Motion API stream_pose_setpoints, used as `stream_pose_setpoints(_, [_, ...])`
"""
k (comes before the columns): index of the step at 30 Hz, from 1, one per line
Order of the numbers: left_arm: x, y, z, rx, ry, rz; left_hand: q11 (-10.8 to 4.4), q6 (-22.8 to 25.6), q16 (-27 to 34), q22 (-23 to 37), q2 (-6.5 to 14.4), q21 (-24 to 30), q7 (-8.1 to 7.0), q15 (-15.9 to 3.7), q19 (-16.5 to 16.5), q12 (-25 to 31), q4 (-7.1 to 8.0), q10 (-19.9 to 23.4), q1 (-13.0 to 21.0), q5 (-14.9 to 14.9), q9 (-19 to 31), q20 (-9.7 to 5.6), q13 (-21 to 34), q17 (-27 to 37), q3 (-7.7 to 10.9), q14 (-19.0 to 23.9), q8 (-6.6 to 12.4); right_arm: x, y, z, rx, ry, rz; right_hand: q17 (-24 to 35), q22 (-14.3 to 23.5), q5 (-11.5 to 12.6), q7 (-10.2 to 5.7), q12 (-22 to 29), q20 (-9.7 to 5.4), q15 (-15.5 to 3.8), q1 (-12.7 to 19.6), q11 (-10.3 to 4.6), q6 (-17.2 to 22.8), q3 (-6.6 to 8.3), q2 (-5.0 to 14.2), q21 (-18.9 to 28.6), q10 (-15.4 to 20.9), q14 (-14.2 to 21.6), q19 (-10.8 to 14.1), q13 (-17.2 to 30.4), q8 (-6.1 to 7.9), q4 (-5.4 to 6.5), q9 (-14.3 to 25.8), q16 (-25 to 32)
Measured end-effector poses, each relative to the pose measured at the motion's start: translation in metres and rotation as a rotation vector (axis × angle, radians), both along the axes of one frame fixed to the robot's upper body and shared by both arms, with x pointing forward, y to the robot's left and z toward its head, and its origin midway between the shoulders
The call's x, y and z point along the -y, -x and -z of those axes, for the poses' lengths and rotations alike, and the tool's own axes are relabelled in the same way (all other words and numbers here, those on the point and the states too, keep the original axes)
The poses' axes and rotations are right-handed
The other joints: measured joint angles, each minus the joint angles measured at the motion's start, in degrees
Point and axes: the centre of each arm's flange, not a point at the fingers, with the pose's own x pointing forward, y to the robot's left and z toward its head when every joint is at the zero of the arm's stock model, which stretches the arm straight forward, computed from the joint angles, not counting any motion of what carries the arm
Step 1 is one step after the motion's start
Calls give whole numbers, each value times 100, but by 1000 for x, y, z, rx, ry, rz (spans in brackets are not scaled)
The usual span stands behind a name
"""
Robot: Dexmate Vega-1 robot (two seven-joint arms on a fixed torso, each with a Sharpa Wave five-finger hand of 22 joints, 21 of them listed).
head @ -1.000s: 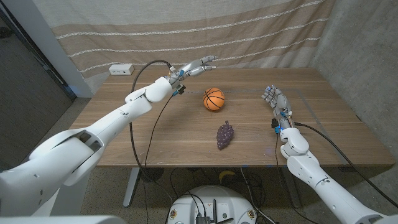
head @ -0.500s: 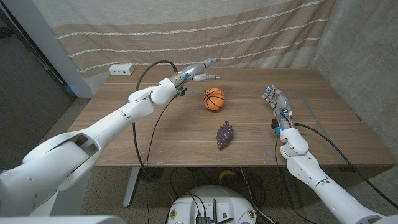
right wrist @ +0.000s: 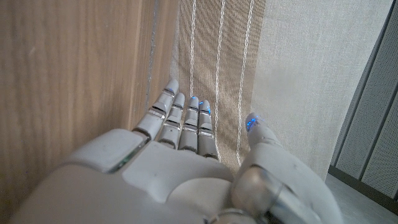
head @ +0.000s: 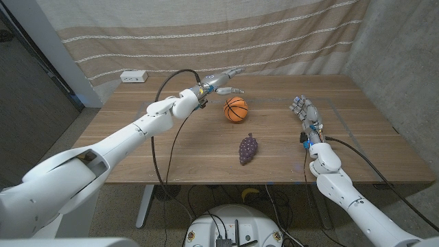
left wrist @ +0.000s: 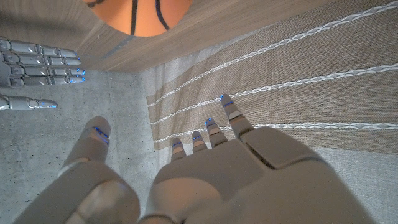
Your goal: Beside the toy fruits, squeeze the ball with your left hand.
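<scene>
The wooden counter spreads wide under both arms, a striped curtain hanging behind it. The left arm stretches long across the boards from the near corner, and its left hand hovers above the far part of the counter, just behind and to the left of the ball. Its fingers are spread apart, thumb well off from the rest, gripping nothing and touching nothing. In the left wrist view the orange curve of that ball sits beyond the fingertips with clear space between.

Over on the right side the right hand stands near the counter's right part, fingers straight and lying close side by side, thumb apart, nothing held; its edge does not touch the wood.

The ball, orange with black seams like a little basketball, rests on the counter near the middle, untouched. Just nearer the robot lies the toy grape bunch, purple, apart from the ball. A small white power strip lies at the far left edge.
</scene>
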Motion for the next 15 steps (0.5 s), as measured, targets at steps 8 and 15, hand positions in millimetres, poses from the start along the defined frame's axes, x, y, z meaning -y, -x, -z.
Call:
stream_pose_setpoints(8, [3, -3, 5, -31, -21, -4, 0, 1, 0, 1, -30, 0, 0, 14, 0, 0, 0, 0, 31, 0, 0, 0, 0, 0, 0, -13, 24, 0, 0, 3, -2, -4, -2, 0, 0, 0, -10, 0, 0, 0, 0, 0, 9, 15, 0, 0, 0, 0, 0, 18, 0, -15, 0, 0])
stream_pose_setpoints(15, [6, -6, 10, -59, -34, 1, 0, -20, 0, 1, -21, -44, 21, 31, 0, 0, 0, 1, 85, 0, -1, -1, -1, 0, 0, -30, 44, 0, 1, 4, -1, -5, -5, 0, 0, 0, -10, 0, 0, 0, 0, 0, 9, 0, 0, 0, -1, 0, 0, 27, 0, -49, 0, 0])
